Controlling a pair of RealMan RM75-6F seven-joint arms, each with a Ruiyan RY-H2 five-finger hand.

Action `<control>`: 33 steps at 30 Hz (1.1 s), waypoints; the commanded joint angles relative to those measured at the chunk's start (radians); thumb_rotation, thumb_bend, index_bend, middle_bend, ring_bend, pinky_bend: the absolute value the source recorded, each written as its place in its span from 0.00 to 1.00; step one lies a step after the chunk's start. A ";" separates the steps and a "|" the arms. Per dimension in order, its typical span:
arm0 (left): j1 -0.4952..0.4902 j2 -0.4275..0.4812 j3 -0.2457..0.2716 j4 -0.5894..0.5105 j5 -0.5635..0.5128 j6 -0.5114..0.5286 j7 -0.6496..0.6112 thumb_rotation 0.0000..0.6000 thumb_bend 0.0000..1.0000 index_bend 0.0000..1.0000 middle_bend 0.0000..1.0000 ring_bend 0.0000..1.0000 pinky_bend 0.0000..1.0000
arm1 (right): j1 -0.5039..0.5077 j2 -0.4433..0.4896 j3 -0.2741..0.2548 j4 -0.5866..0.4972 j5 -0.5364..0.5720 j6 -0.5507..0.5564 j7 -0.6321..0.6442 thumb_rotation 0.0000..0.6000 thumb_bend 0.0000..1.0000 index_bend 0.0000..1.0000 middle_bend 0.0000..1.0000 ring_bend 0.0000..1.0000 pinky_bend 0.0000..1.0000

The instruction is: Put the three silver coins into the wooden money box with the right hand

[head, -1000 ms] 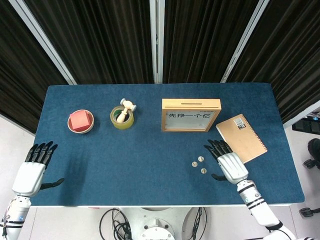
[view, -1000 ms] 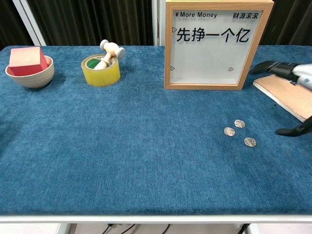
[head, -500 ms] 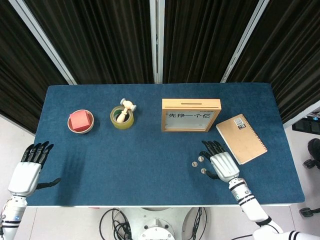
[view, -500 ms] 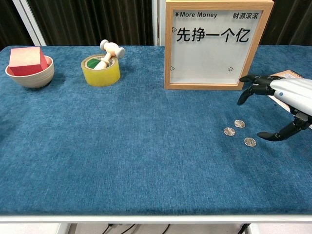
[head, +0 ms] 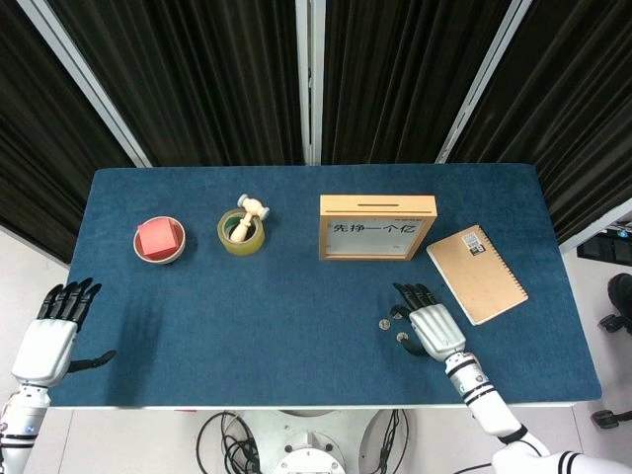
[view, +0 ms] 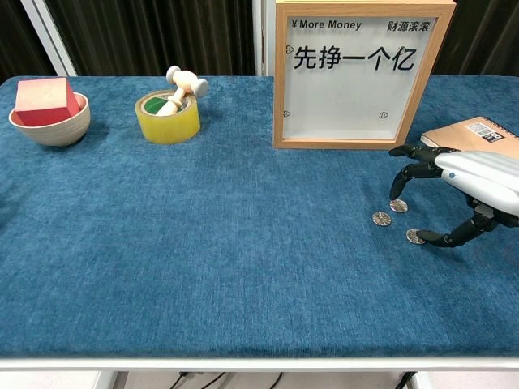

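Observation:
Three silver coins (view: 381, 218) lie close together on the blue cloth in front of the wooden money box (view: 361, 73); the head view shows them as coins (head: 384, 323) too. The box (head: 376, 227) stands upright with a slot along its top edge. My right hand (view: 466, 182) arches over the coins from the right with fingers apart and holds nothing. One fingertip (view: 395, 197) hangs just over the far coin (view: 398, 206), and the thumb tip reaches the near coin (view: 415, 236). My left hand (head: 54, 336) hovers empty with fingers spread, off the table's left edge.
A brown spiral notebook (head: 476, 273) lies right of the box, just behind my right hand. At the back left stand a yellow tape roll (head: 241, 230) with a small wooden mallet in it and a bowl (head: 159, 240) holding a red block.
My right hand has moved left off the notebook and come down over the coins. My left hand has drifted further left, away from the table. The coins have not moved.

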 commanded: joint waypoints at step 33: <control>0.006 -0.004 -0.001 0.036 -0.010 0.000 -0.039 0.81 0.03 0.01 0.00 0.00 0.00 | 0.028 -0.049 -0.021 0.041 0.024 -0.013 -0.014 1.00 0.43 0.36 0.00 0.00 0.00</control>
